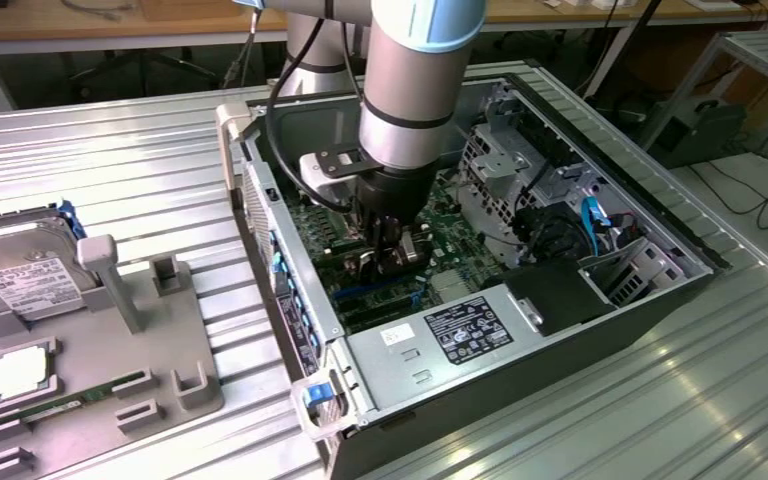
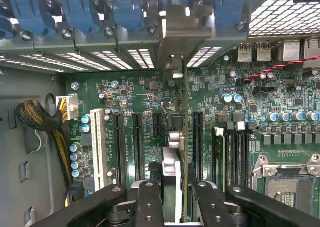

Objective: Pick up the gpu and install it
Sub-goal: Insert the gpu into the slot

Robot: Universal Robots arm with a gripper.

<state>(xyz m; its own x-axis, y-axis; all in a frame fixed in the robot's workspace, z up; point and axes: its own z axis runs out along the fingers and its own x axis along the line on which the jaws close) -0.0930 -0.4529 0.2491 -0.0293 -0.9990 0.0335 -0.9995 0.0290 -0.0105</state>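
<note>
The gpu appears edge-on in the wrist view as a thin upright card standing over the green motherboard, between two black expansion slots. Its silver bracket reaches the slotted rear wall of the case. My gripper is shut on the gpu, with a black finger on each side of it. In the exterior view my gripper reaches straight down into the open computer case, holding the gpu low over the board. Whether the card's edge sits in a slot is hidden.
Blue slot latches line the rear wall. A white slot, a cable bundle and the CPU socket surround the card. Outside the case, a grey fixture carries a hard drive and a memory stick.
</note>
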